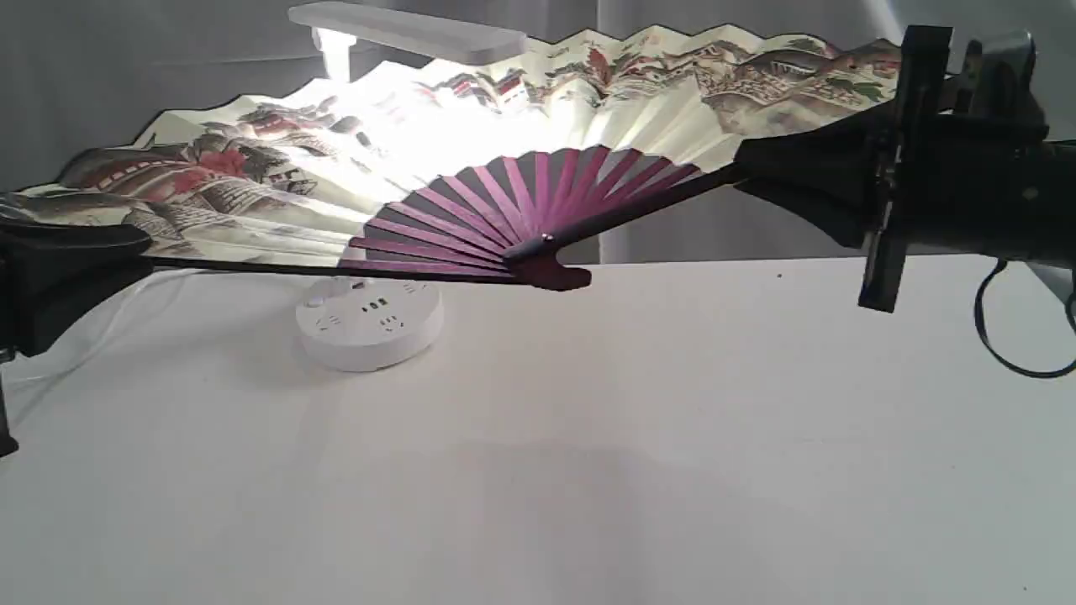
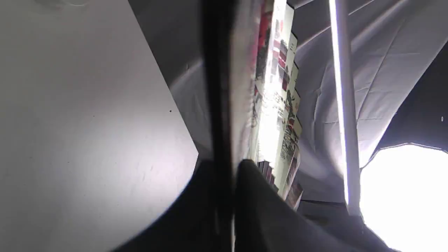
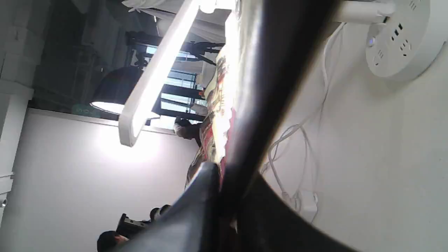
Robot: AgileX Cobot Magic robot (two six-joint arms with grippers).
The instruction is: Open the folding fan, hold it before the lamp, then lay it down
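The fan (image 1: 672, 92) is hanging spread wide open above the white table (image 1: 588, 437). Its painted paper is standing upright and facing the exterior camera, and its pivot (image 1: 546, 252) is pointing down, floating well above the tabletop without touching it. The left gripper (image 1: 139, 250) is pinching the dark outer rib at the fan's left end, jaws closed tight on it. The right gripper (image 1: 748, 172) is clamping the opposite outer rib in the same way, a little higher, so the fan is tilting up toward the right. The lamp (image 1: 370, 323) is standing directly behind the fan, its round base sitting on the table under the left half. Its bar head (image 1: 412, 32) is showing above the fan's top edge and glowing brightly through the paper. A white cord (image 3: 297, 140) is trailing across the table near the base.
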